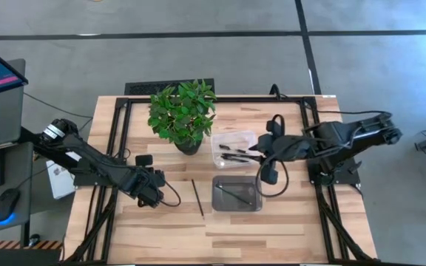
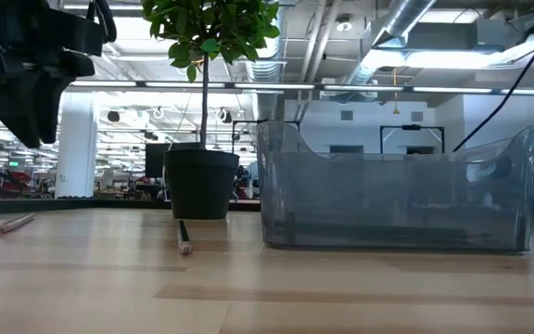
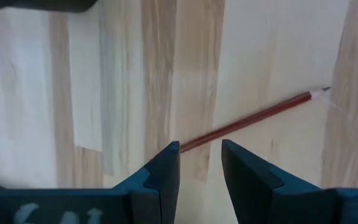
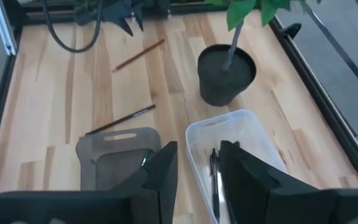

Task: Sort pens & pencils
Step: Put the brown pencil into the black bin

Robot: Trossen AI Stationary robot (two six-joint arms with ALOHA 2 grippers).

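I see my left gripper (image 3: 200, 163) spread empty above a thin reddish-brown pencil (image 3: 253, 118) lying flat left of the plant pot (image 1: 188, 145), while my right gripper (image 4: 197, 163) hangs parted, empty, over the clear bin (image 4: 253, 143) holding black pens (image 1: 234, 153).

My left gripper (image 1: 152, 193) hangs low over the near-left part of the table, fingers (image 3: 163, 171) parted and holding nothing. My right gripper (image 1: 261, 151) reaches in from the right, fingers (image 4: 166, 165) parted, empty too.
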